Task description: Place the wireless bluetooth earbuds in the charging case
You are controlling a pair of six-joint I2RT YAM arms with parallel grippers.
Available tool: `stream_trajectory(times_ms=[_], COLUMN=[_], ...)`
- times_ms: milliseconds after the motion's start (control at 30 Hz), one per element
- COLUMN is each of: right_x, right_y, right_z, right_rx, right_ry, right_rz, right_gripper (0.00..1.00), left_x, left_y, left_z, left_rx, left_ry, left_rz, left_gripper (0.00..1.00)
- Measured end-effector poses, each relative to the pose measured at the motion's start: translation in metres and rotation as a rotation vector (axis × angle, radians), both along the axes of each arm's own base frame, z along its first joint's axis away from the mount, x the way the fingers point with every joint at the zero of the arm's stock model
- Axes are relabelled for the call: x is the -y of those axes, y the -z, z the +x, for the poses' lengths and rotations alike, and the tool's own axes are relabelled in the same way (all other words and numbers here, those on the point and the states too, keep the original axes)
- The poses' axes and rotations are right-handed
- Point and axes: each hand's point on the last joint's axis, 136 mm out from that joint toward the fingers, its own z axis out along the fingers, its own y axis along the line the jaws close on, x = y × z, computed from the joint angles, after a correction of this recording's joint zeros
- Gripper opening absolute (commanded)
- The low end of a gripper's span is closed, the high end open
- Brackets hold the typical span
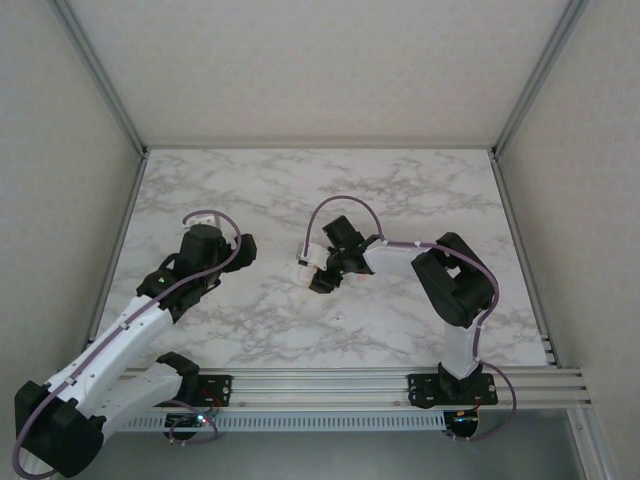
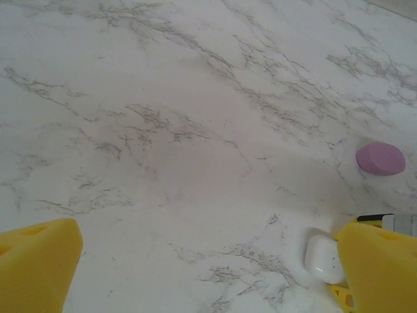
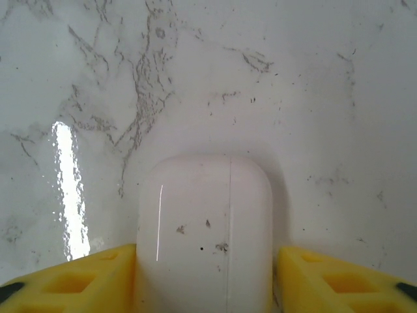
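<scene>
Showing, nearest, the aluminium rail (image 1: 330,385) carrying both arm bases along the near edge of the table (image 1: 420,190). Holding the left gripper (image 2: 212,251) over the left half of the marble, with fingers spread wide and gripping nothing; bordering, just beside one finger (image 2: 381,267), a white pebble-shaped case (image 2: 324,259) lying flat, and looking past that to a purple case (image 2: 380,158), well apart from both. Reaching farther in, toward the middle of the table, with the right gripper (image 3: 206,257); clamping the white charging case (image 3: 205,208) there between the yellow pads (image 3: 78,277), with one pad on each long side. Resting that case flat on the marble, with its thin seam running lengthwise and appearing shut. Ending, farthest, in veined marble meeting the pale back wall (image 1: 320,70).
</scene>
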Motion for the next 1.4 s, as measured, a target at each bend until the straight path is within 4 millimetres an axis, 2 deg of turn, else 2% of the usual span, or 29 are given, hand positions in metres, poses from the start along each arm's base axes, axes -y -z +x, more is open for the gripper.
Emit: stream_trajectory(times_ms=[200,333,433,467,533,667,733,800,933,1067,1200,1267,1400], right_x=[0.0,0.003,0.007,0.007,0.006,0.014,0.021,0.029,0.039,0.044,0.046,0.046,0.045], right_y=[0.0,-0.003,-0.021,-0.035,-0.076,-0.181,-0.223,-0.248,-0.266,-0.273,-0.281,-0.284,-0.284], right_z=[0.0,-0.006,-0.017,-0.018,-0.019,-0.017,-0.021,-0.025,-0.026,-0.026,-0.028,-0.029,-0.029], right_rx=[0.014,0.03,0.08,0.115,0.204,0.467,0.591,0.681,0.769,0.803,0.82,0.826,0.817], right_ry=[-0.017,-0.012,-0.012,-0.012,-0.01,-0.006,-0.013,-0.013,-0.013,-0.004,0.0,0.001,0.003], right_rz=[0.0,0.007,0.012,0.027,0.088,0.254,0.317,0.346,0.343,0.338,0.356,0.363,0.373], right_gripper=[0.36,0.34,0.34,0.34,0.34,0.35,0.35,0.35,0.36,0.36,0.36,0.36,0.36], left_x=[0.001,0.006,0.012,0.016,0.025,0.052,0.065,0.079,0.107,0.131,0.157,0.172,0.197], left_y=[0.006,0.011,0.006,-0.001,-0.018,-0.056,-0.073,-0.091,-0.118,-0.137,-0.154,-0.155,-0.151], left_z=[0.002,0.005,0.008,0.01,0.013,0.015,0.014,0.013,0.005,-0.004,-0.015,-0.023,-0.035], left_rx=[-0.026,-0.053,-0.07,-0.06,-0.026,0.063,0.098,0.131,0.175,0.178,0.165,0.139,0.087], left_ry=[0.009,0.032,0.053,0.068,0.103,0.234,0.307,0.389,0.564,0.714,0.857,0.926,1.024], left_rz=[-0.017,-0.048,-0.07,-0.088,-0.126,-0.238,-0.278,-0.314,-0.388,-0.452,-0.483,-0.486,-0.487], left_gripper=[1.0,1.0,1.0,1.0,1.0,1.0,0.99,0.95,0.87,0.79,0.76,0.72,0.7])
